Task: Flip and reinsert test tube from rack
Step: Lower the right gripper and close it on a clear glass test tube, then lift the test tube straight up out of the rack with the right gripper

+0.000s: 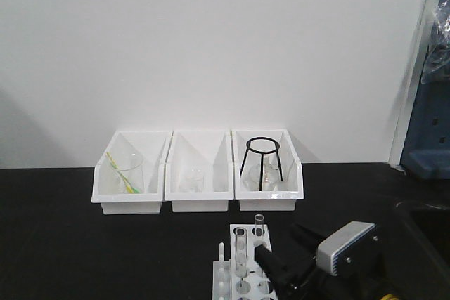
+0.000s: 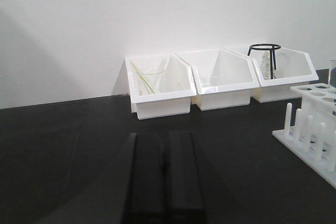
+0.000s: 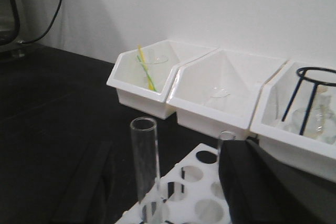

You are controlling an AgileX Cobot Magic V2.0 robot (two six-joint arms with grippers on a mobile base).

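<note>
The test tube (image 3: 144, 166) is standing upright, rim up, in a hole at the edge of the white rack (image 3: 195, 166) on the black counter (image 3: 52, 108). Its twin (image 3: 227, 137) is standing further back, and the right pincer (image 3: 165, 150) is moving with its fingers spread, still short of the nearer tube. The left pincer (image 2: 165, 174) is lying pressed together and empty, off to the side. Being light, stiff, slick, brittle glass, the tube is probably calling for a gentle squeeze on its bare stretch between rack and rim.

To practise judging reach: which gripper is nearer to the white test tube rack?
Right. The right gripper is at the rack, beside its standing tubes. The left gripper sits apart, with dark tabletop between it and the rack.
</note>
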